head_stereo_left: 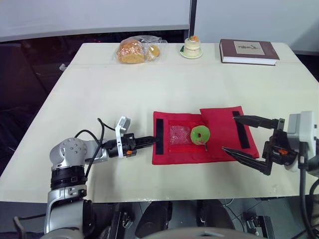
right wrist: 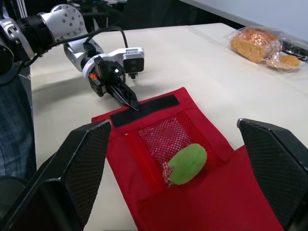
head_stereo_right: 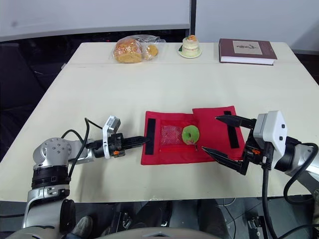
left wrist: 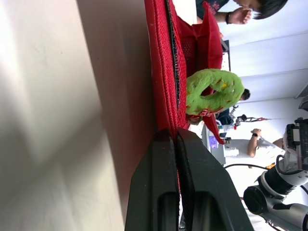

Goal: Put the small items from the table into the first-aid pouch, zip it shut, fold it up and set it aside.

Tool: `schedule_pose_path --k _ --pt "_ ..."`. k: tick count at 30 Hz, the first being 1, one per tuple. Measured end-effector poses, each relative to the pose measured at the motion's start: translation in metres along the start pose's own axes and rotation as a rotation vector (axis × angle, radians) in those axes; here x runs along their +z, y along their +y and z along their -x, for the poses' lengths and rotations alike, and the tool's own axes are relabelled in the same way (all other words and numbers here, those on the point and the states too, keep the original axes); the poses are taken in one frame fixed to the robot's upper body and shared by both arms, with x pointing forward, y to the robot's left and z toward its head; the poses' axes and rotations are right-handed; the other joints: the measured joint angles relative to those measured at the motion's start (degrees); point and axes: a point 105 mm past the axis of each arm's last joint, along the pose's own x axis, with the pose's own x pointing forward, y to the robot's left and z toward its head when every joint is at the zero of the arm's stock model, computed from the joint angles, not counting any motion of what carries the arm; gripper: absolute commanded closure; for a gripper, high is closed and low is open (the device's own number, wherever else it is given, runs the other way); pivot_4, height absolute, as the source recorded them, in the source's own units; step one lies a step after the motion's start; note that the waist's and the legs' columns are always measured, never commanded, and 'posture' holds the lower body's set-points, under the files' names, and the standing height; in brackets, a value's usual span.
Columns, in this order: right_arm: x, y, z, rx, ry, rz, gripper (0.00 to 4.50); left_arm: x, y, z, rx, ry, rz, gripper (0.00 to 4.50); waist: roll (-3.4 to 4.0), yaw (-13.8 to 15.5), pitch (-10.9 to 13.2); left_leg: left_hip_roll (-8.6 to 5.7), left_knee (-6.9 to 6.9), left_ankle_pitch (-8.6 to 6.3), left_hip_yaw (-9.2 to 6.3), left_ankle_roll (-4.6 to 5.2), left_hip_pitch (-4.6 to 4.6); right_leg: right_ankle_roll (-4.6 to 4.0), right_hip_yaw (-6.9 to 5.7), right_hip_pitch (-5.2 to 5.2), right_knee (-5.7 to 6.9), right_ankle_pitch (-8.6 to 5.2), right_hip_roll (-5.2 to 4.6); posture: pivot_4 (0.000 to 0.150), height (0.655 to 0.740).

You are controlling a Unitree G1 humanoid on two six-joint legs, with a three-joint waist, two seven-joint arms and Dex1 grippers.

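While the first-aid pouch [head_stereo_left: 219, 129] lies opened flat on the pale table [head_stereo_left: 124, 89], near its front edge and roughly in the middle, both grippers sit at its two ends. The left gripper [head_stereo_left: 152, 140] lies low on the tabletop at the pouch's 9 o'clock. Its black fingers [left wrist: 163, 192] are pressed together on the pouch's left edge, and the left wrist view shows a sliver of red fabric between them. Just past the tips runs a black fastening strip [head_stereo_left: 159, 135], and beyond that the mesh pocket [head_stereo_left: 178, 133]. A green ring-shaped item [head_stereo_left: 200, 134] rests on the pouch at the mesh pocket's 3 o'clock edge, where the red flap begins. A second black strip [head_stereo_left: 242, 130] runs along the pouch's far right end. The right gripper [head_stereo_left: 229, 133] comes in from 3 o'clock with its fingers [right wrist: 82, 163] spread wide, one tip over the pouch's far right corner and the other over its near right corner, holding nothing. Along the table's far edge, well apart from the pouch, stand a clear bag of bread [head_stereo_left: 134, 50] at 11 o'clock, a small cake [head_stereo_left: 192, 46] on a plate at 12 o'clock, and a dark book [head_stereo_left: 248, 51] at 1 o'clock.
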Motion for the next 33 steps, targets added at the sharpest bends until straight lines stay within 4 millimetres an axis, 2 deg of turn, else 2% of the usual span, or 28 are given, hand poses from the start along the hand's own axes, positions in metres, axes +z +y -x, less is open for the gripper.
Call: schedule_pose_path --k 13,16,18,22,23,24,27,29,30,31,32,33 --pt "-0.005 0.001 0.002 -0.017 0.012 -0.002 0.0 0.005 0.002 0.0 0.022 0.019 -0.068 4.44 0.0 -0.08 0.0 0.01 0.0 0.0 -0.02 0.0 -0.01 0.0 0.0 0.0 0.0 0.0 0.0 0.15 0.7289" --pt "-0.007 -0.001 0.003 -0.025 0.023 0.009 0.0 0.015 0.007 0.007 0.061 0.013 -0.098 4.44 -0.01 -0.21 0.01 0.02 -0.03 0.0 0.0 0.0 0.0 -0.01 -0.01 -0.02 0.0 0.0 0.04 0.15 0.7289" --pt "-0.015 -0.002 0.002 -0.02 0.062 -0.009 0.0 0.029 0.009 0.017 0.111 -0.001 -0.141 4.44 -0.06 -0.33 0.04 0.04 -0.04 0.0 0.01 -0.01 -0.04 -0.01 0.01 -0.09 0.0 0.0 0.1 0.15 0.7289" --pt "-0.02 -0.014 -0.006 -0.021 0.071 -0.005 0.0 0.047 0.004 0.025 0.123 0.003 -0.205 4.44 -0.08 -0.35 0.06 0.02 -0.03 0.0 0.07 0.0 -0.05 -0.01 0.05 -0.12 -0.01 0.0 0.09 0.15 0.7289" --pt "-0.02 -0.017 -0.007 -0.024 0.07 -0.001 0.26 0.049 0.002 0.024 0.125 0.009 -0.216 4.49 -0.12 -0.39 0.09 0.02 -0.03 0.0 0.07 0.0 -0.06 -0.01 0.04 -0.12 -0.01 0.0 0.1 0.15 0.7289" --pt "-0.022 -0.031 -0.016 -0.05 0.059 0.015 0.56 0.057 -0.005 0.025 0.117 0.023 -0.257 4.5 -0.26 -0.35 0.15 0.03 -0.03 0.01 0.04 -0.01 -0.12 -0.02 0.01 -0.19 -0.01 0.01 0.13 0.15 0.7289" --pt "-0.032 -0.045 -0.027 -0.07 0.077 0.03 1.54 0.064 -0.014 0.022 0.101 0.043 -0.292 4.5 -0.28 -0.36 0.17 0.02 0.0 0.01 0.05 -0.01 -0.18 -0.03 0.02 -0.24 -0.01 0.02 0.31 0.15 0.7289" --pt "-0.04 -0.051 -0.04 -0.056 0.076 0.027 2.53 0.071 -0.029 0.018 0.064 0.055 -0.335 4.5 -0.28 -0.4 0.17 0.01 0.01 0.01 0.06 -0.01 -0.18 -0.03 0.02 -0.24 -0.01 0.02 0.32 0.15 0.7289" --pt "-0.043 -0.053 -0.046 -0.048 0.071 0.023 2.88 0.074 -0.037 0.015 0.041 0.063 -0.363 4.5 -0.28 -0.41 0.18 0.01 0.01 0.01 0.05 -0.01 -0.21 -0.03 0.01 -0.26 -0.01 0.02 0.32 0.15 0.7289" --pt "-0.047 -0.055 -0.05 -0.043 0.072 0.018 2.88 0.076 -0.045 0.012 0.024 0.073 -0.389 4.5 -0.28 -0.39 0.18 0.01 0.01 0.01 0.05 -0.01 -0.21 -0.03 0.01 -0.26 -0.01 0.02 0.33 0.15 0.7289" --pt "-0.051 -0.058 -0.057 -0.037 0.07 0.015 3.56 0.077 -0.052 0.011 0.006 0.084 -0.414 4.5 -0.28 -0.45 0.18 0.01 0.01 0.01 0.05 -0.01 -0.2 -0.03 0.02 -0.25 -0.01 0.02 0.33 0.15 0.7289" --pt "-0.058 -0.064 -0.062 -0.043 0.072 0.006 3.96 0.078 -0.058 0.007 -0.015 0.098 -0.437 4.5 -0.27 -0.55 0.19 -0.01 0.02 0.01 0.06 -0.01 -0.2 -0.03 0.04 -0.26 -0.01 0.02 0.33 0.15 0.7289"
